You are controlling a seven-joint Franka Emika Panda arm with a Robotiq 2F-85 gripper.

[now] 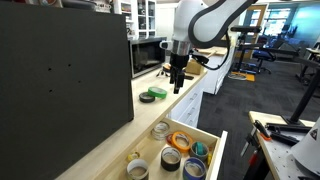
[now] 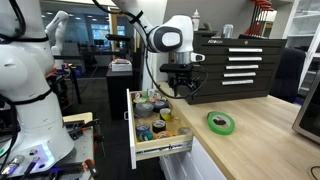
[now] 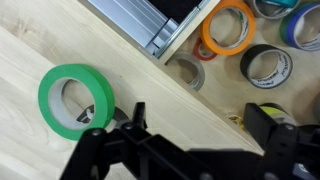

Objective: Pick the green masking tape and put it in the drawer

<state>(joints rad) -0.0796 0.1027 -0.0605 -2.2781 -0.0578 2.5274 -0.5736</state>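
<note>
green masking tape (image 3: pixel 52 100) tilted, partly on black tape roll, on pale wood counter (image 3: pixel 30 40), near open drawer (image 2: pixel 163 150), not in it. gripper (image 3: pixel 200 112) above counter, fingers spread wide, nothing between; tape just beside one fingertip, outside jaws. orange roll (image 3: pixel 206 38), other tape rolls inside drawer.

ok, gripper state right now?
Gripper: open, holding nothing. The green masking tape lies on the counter, just outside one finger.
</note>
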